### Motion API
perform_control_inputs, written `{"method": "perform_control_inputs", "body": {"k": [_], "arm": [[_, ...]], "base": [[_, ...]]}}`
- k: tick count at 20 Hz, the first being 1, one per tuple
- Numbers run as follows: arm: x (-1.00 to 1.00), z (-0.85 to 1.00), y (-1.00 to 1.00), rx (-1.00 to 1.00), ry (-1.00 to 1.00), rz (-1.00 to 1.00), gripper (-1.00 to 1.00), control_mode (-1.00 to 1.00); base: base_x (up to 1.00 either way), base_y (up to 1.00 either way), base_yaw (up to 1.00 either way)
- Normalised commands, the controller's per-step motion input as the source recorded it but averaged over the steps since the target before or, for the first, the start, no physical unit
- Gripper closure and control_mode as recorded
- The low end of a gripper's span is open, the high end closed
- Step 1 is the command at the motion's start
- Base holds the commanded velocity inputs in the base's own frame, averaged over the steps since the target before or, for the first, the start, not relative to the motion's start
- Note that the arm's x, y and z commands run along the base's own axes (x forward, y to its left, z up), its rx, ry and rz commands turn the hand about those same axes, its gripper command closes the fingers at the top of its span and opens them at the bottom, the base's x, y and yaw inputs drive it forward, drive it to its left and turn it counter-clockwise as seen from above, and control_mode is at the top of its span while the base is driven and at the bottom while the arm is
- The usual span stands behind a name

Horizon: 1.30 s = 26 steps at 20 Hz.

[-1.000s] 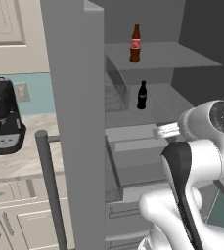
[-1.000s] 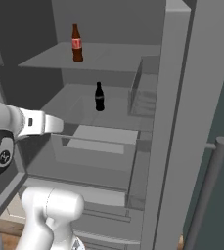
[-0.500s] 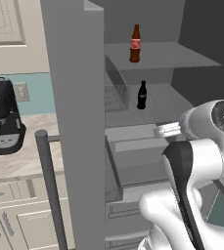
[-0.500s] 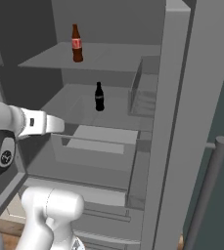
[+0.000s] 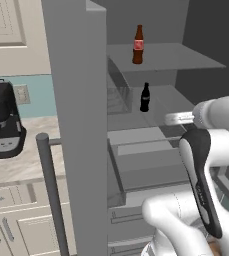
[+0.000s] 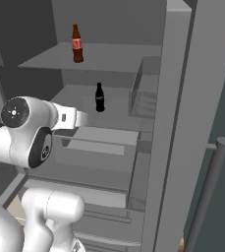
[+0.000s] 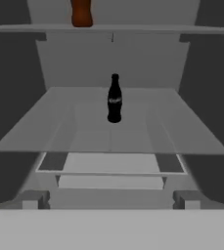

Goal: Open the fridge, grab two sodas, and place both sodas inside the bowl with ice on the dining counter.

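dark soda [image 7: 114, 99] upright, mid-shelf | second soda [image 7: 81, 13] above (top cropped)

Pale teal wall [image 5: 36, 87] behind a marbled beige counter [image 5: 16, 167] — black coffee machine [image 5: 5, 120] sits on it, cream cabinets [image 5: 6, 30] above and below.

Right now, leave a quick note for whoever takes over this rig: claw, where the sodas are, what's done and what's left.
Claw: open and empty, aimed into the fridge at the lower soda.
Fridge: door swung open, shelves in view.
Sodas: the brown soda stands upright on the upper shelf; the dark soda stands upright on the shelf below, straight ahead in the hand view and well clear of the claw.
Done: fridge opened.
Left: grasp each soda in turn and set both in the ice bowl on the dining counter. Neither has been picked up yet.
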Motion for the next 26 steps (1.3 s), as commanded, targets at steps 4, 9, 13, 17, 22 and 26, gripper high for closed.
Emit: {"method": "perform_control_inputs", "body": {"k": [4, 9, 13, 17, 22, 26], "arm": [[0.22, 0.0, 0.0, 0.0, -0.28, 0.03, -1.0, -1.0], [0.13, 0.0, 0.0, 0.0, -0.27, 0.0, -1.0, -1.0], [0.27, 0.03, 0.06, 0.0, -0.07, 0.0, -1.0, -1.0], [0.33, 0.11, 0.01, 0.0, -0.04, 0.0, -1.0, -1.0], [0.29, 0.08, 0.0, 0.0, -0.02, 0.0, -1.0, -1.0], [0.36, 0.0, 0.0, 0.02, 0.0, 0.0, -1.0, -1.0]], "base": [[0.0, 0.0, 0.0], [0.0, 0.0, 0.0], [0.0, 0.0, 0.0], [0.0, 0.0, 0.0], [0.0, 0.0, 0.0], [0.0, 0.0, 0.0]]}}
